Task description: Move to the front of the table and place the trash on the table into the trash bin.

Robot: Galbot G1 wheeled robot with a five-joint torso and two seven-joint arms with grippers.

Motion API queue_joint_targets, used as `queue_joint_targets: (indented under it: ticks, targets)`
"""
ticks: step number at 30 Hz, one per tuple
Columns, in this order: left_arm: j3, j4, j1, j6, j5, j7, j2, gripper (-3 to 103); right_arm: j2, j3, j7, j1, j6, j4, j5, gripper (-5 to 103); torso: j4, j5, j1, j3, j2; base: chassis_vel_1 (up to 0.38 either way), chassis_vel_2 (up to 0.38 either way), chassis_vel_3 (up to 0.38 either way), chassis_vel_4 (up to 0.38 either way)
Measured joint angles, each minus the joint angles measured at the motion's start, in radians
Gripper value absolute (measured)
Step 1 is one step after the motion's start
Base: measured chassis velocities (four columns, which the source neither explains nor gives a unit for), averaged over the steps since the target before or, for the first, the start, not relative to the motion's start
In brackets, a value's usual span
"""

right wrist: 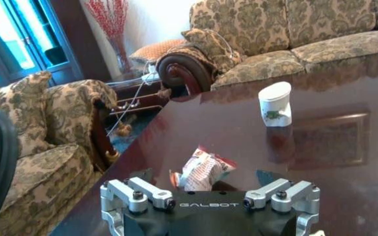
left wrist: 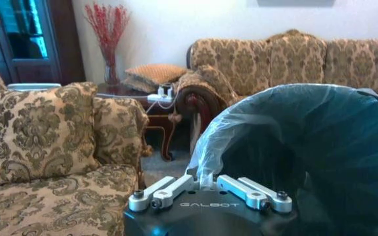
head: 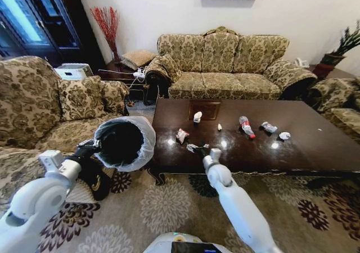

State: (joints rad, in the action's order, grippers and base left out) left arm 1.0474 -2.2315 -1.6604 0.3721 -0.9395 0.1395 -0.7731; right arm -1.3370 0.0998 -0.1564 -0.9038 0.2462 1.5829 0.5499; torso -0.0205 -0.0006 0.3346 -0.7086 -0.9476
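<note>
Trash (head: 246, 127) lies scattered over the middle of the dark glossy worktop (head: 315, 146): a white paper cup (head: 197, 117) toward the sofa side, a pink-white wrapper (head: 181, 135) near the front edge, a clear bottle with a red label on its side, a silvery wrapper (head: 269, 127) just beside it and a crumpled white paper (head: 284, 135) farther right, with a tiny scrap (head: 219, 127) between cup and bottle. Another small wrapper (head: 192, 148) sits at the front edge, just beside the right pincer (head: 202, 150).

In the right wrist view, that pincer (right wrist: 205, 178) stands spread wide with the pink-white wrapper (right wrist: 202, 169) between its fingers (no contact can be made out), and the paper cup (right wrist: 275, 104) upright well beyond it.

Off the worktop's left corner, the trash bin (head: 122, 142) hangs tilted, its whitish liner folded over the rim and its mouth facing the camera. The left pincer (head: 90, 146) is pressed together on that rim; the left wrist view shows its fingers (left wrist: 175, 189) pinching the liner edge of the bin (left wrist: 320, 147).

Around the worktop stand a patterned sofa (head: 225, 62) behind, an armchair (head: 50, 107) to the left, close against the bin, and another armchair (head: 340, 104) on the right. A patterned carpet (head: 169, 208) covers the floor in front.
</note>
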Motion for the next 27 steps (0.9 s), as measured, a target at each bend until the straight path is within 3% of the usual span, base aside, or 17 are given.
queue_joint_targets:
  ticks: [14,27]
  targets:
    - [-0.008,0.027,-0.006,0.0,-0.004,-0.01,0.032,0,-0.063,-0.033,-0.003,0.067,-0.03,-0.103,-0.041,100,0.0001,0.0006,0.0,0.0,0.0,0.0,0.0,0.0,0.0]
    - [0.005,0.013,-0.015,-0.003,-0.01,-0.009,0.038,0,-0.141,-0.05,-0.08,0.104,-0.022,-0.2,-0.01,100,0.0002,0.0007,0.001,0.0,0.0,-0.055,0.061,0.057,-0.053]
